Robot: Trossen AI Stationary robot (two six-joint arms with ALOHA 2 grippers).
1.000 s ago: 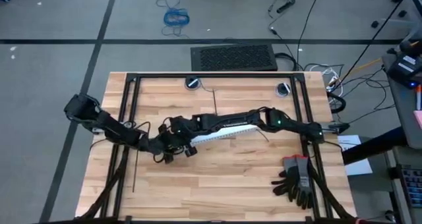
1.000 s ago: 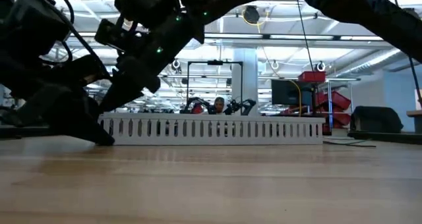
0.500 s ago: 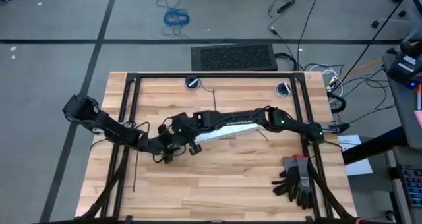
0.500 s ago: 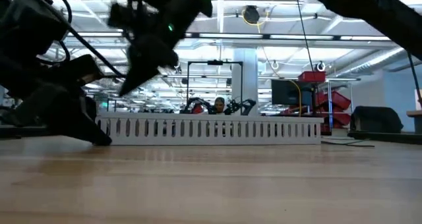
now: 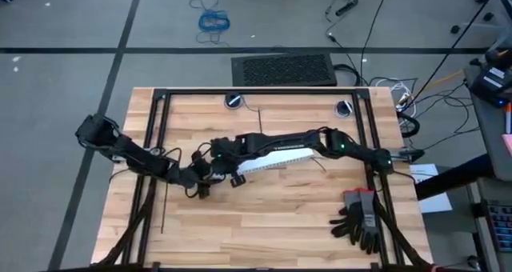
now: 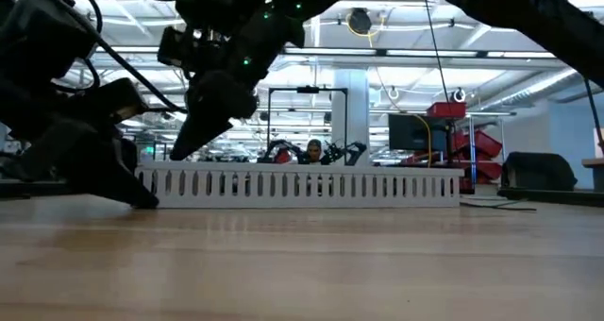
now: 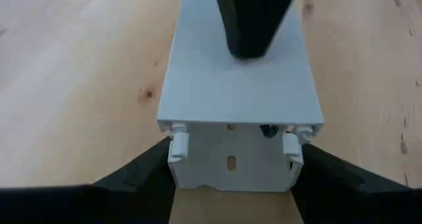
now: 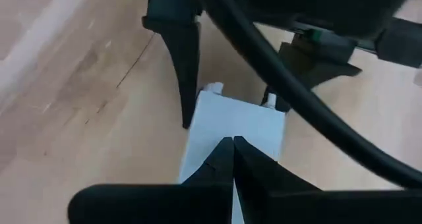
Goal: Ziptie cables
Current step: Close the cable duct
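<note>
While clamping duct [image 7: 241, 112], left end effector [image 7: 232, 159], fingers spread

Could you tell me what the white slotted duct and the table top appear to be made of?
The white slotted duct looks like moulded plastic with a smooth matte finish: uniform white, thin walls, small clip tabs at its end and evenly cut slots along its side. The table top looks like wood, probably butcher-block: pale strips joined side by side, with grain and small knots showing, and only a slight sheen.
</note>
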